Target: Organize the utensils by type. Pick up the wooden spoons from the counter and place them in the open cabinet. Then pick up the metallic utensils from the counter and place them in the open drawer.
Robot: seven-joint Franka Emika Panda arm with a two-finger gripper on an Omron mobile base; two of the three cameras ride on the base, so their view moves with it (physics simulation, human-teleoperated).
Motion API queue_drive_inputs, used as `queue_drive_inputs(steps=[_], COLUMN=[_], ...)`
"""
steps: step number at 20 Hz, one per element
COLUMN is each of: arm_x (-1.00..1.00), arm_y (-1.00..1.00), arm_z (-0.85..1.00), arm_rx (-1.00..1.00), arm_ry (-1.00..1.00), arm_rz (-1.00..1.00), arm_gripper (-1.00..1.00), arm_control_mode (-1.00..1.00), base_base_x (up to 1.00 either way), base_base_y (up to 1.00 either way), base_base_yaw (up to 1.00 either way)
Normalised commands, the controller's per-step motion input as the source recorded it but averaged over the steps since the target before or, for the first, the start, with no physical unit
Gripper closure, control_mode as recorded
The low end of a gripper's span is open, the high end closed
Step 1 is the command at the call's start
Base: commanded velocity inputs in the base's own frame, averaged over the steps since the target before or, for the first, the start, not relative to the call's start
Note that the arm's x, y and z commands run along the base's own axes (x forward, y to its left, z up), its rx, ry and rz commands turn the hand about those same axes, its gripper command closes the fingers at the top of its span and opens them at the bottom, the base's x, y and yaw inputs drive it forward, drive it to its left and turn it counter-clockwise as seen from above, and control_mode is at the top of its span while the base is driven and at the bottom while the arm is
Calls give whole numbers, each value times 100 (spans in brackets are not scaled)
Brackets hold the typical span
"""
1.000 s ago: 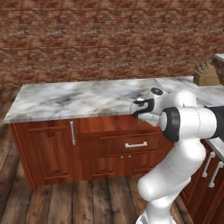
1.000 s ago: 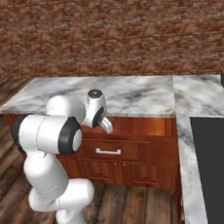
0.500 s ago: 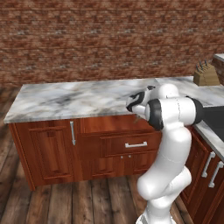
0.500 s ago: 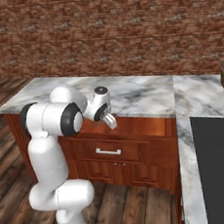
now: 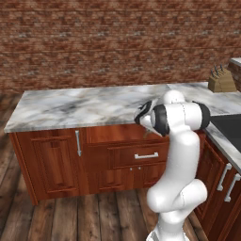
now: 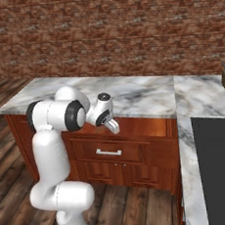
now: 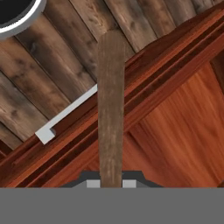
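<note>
Our pincer (image 7: pixel 111 183) was clenched on a wooden spoon (image 7: pixel 110 105), whose flat brown handle ran straight up from between the tips in the hand view. We could not tell whether it was the dark or the tan one, and its bowl was not clear to us.

In the base views the pincer (image 6: pixel 113 125) hung just off the front edge of the worktop (image 6: pixel 132 95), pointing down before the drawer (image 6: pixel 109 152) with the silver pull. Below the spoon, in the hand view, we saw the drawer's rim, its plain wood inside and the plank floor (image 7: pixel 52 65), so we judged the drawer open under the hand.

We saw no other spoons on the worktop (image 5: pixel 84 103), and no open cabinet. We judged the task to be midway at best: one wooden spoon was in hand and not yet placed. It belonged in the cabinet, not the drawer beneath it.
</note>
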Motion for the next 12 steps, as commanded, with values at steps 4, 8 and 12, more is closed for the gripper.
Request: queue_drive_inputs(steps=[4,8,12], arm_x=[9,16,10], arm_y=[0,0,0], arm_z=[-27,-21,-22], arm_rx=[-2,-3,-4], arm_ry=[0,0,0], arm_rz=[2,3,3], arm_gripper=[100,100,100], arm_control_mode=[-100,-100,-100], base_base_x=[0,0,0], base_base_y=[0,0,0], base_base_yaw=[0,0,0])
